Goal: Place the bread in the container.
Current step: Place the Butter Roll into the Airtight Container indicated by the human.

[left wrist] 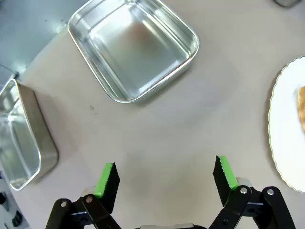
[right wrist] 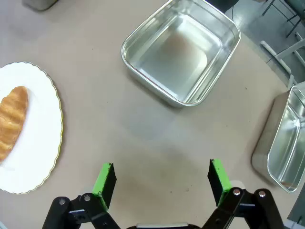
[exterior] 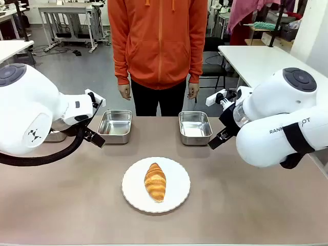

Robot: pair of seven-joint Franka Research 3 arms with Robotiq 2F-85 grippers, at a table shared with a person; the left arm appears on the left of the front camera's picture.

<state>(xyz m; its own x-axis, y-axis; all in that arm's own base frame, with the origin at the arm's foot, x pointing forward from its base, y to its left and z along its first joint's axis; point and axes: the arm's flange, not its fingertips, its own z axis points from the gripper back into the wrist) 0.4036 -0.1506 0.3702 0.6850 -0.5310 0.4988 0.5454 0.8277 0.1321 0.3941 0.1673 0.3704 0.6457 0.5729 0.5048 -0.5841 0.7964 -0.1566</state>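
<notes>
The left gripper (left wrist: pixel 164 164) hangs with its jaws spread wide, green pads (left wrist: pixel 106 177) well apart and nothing between them but bare table (exterior: pixel 77 205). The right gripper (right wrist: pixel 161 164) is the same: released, empty, over bare tabletop.

The croissant (exterior: pixel 155 181) is golden-brown and spindle-shaped, with a ridged crust crossed by darker stripes. It lies in the middle of a round white plate (exterior: pixel 177 179) with a scalloped rim, one tip pointing roughly toward the far side. The plate sits mid-table, on the robot's side.

Neither gripper is near the croissant. The left one is off to the plate's left and farther back, the right one off to its right and farther back, so the croissant lies between the two arms and nearer the robot than either. From the left wrist, only a sliver of crust shows at the picture's right edge. From the right wrist, the croissant lies on its plate at the left edge, well clear of the fingers.

Two shiny empty steel trays stand beyond the plate: the left-hand tray (exterior: pixel 115 125) just past the left gripper, the right-hand tray (exterior: pixel 195 125) just past the right. Each wrist view catches another tray farther out: a far-left tray (left wrist: pixel 19 138) and a far-right tray (right wrist: pixel 283 143).

A person (exterior: pixel 159 41) in an orange zip top stands at the far edge, hands hanging down.
</notes>
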